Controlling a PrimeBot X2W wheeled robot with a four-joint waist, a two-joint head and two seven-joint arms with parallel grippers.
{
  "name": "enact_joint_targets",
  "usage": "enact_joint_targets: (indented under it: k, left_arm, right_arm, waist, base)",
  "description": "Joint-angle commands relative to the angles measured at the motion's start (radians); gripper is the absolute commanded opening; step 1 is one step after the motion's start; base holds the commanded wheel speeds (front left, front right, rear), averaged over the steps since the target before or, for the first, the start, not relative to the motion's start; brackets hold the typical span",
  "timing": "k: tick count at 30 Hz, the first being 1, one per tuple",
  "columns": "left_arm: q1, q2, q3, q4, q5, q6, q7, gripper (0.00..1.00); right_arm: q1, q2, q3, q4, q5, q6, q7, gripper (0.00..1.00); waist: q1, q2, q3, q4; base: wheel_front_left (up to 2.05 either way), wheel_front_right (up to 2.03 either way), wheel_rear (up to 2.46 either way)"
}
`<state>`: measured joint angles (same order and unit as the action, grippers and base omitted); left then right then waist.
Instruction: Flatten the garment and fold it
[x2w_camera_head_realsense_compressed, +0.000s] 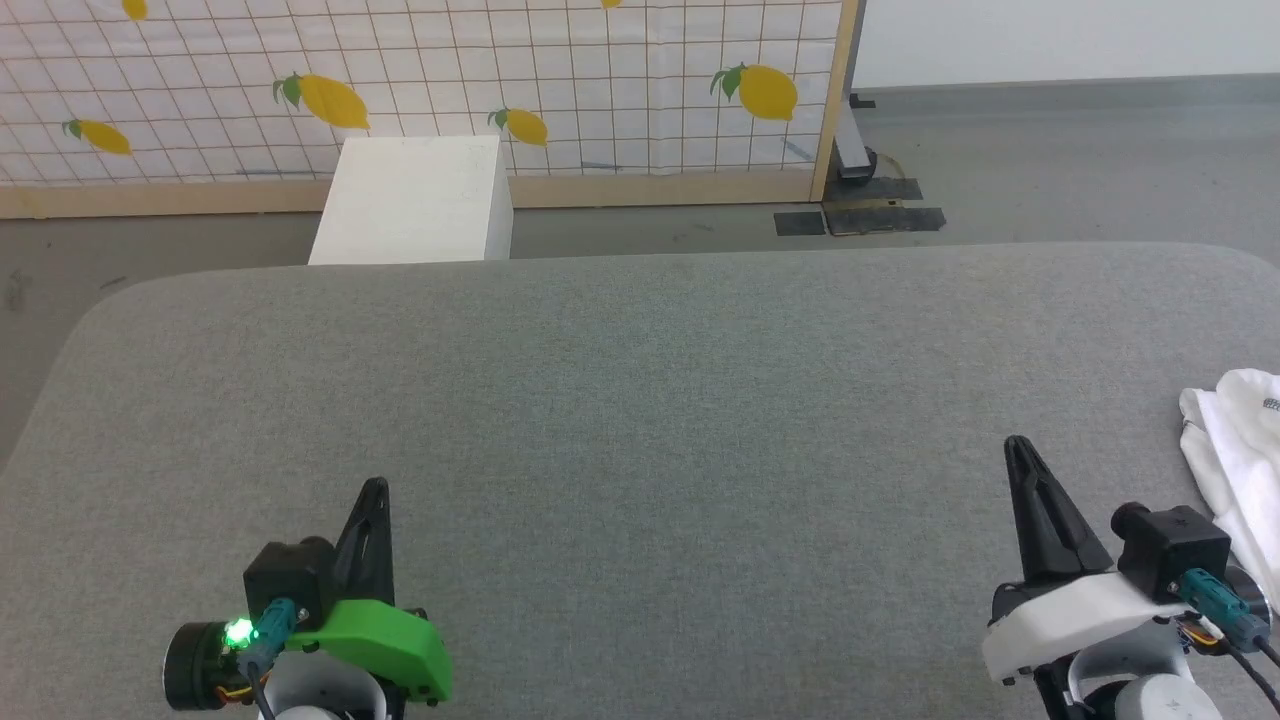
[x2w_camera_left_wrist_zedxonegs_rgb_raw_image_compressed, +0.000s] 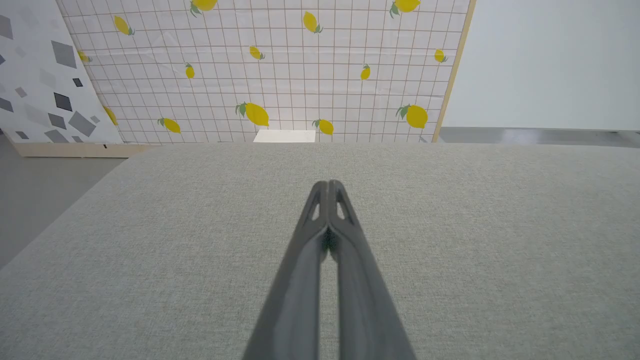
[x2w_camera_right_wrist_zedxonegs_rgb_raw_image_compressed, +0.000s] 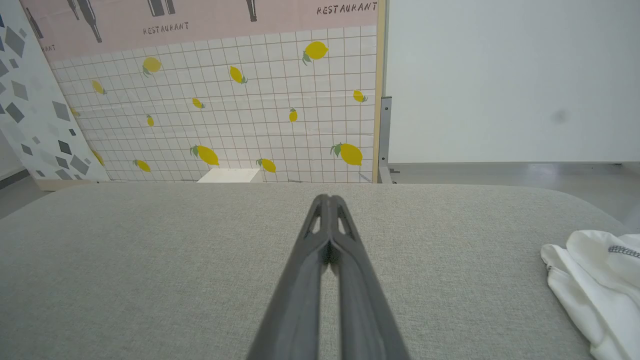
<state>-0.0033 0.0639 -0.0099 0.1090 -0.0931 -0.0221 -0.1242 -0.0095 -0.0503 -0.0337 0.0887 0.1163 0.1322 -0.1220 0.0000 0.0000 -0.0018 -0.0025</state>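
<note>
Two grippers are sitting low in the head view, left gripper and right gripper, both with jaws clenched on nothing, fingers pointing out over the grey bench. The garment is lying bunched at the bench's right edge, just beside the right wrist; I can't tell whether it is touching. It is partly running out of frame. A white box is standing on the floor beyond the bench against the lemon-print panel, well apart from the work and not blocking anything. The left wrist view is looking along shut fingers over bare bench cloth, nothing in reach. The right wrist view is showing the garment at lower right, crumpled, with a grey stitched seam peeking out on top. It is looking soft, light and limp, likely sagging once lifted and dragging on the textured cloth. Pinching a hem or seam edge is seeming the best hold. Nothing is standing between the right gripper and it, though it may be risking a slide off the bench edge.
</note>
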Motion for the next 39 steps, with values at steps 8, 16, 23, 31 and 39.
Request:
enact_joint_targets:
  k: [8, 16, 23, 31, 39]
  left_arm:
    - [0.002, -0.006, 0.005, -0.021, 0.022, 0.008, 0.020, 0.00]
    - [0.002, -0.007, 0.005, -0.035, 0.033, 0.010, 0.037, 0.00]
    - [0.002, -0.008, 0.006, -0.047, 0.043, 0.012, 0.051, 0.00]
    - [0.003, -0.010, 0.007, -0.060, 0.054, 0.014, 0.067, 0.00]
    - [0.003, -0.011, 0.008, -0.074, 0.065, 0.017, 0.083, 0.00]
  right_arm:
    - [0.006, 0.000, 0.007, -0.018, -0.025, -0.001, 0.019, 0.00]
    - [0.006, 0.000, 0.011, -0.029, -0.039, -0.001, 0.035, 0.00]
    - [0.007, 0.000, 0.015, -0.039, -0.052, -0.001, 0.049, 0.00]
    - [0.007, 0.000, 0.019, -0.050, -0.066, -0.001, 0.065, 0.00]
    - [0.008, 0.000, 0.023, -0.061, -0.080, -0.001, 0.081, 0.00]
  waist:
    - [0.0000, 0.0000, 0.000, 0.000]
    - [0.0000, 0.0000, 0.000, 0.001]
    - [0.0000, 0.0000, 0.001, 0.001]
    - [0.0000, 0.0000, 0.001, 0.001]
    - [0.0000, 0.0000, 0.001, 0.002]
  base:
    - [0.00, 0.00, 0.00]
    - [0.00, 0.00, 0.00]
    - [0.00, 0.00, 0.00]
    - [0.00, 0.00, 0.00]
    - [0.00, 0.00, 0.00]
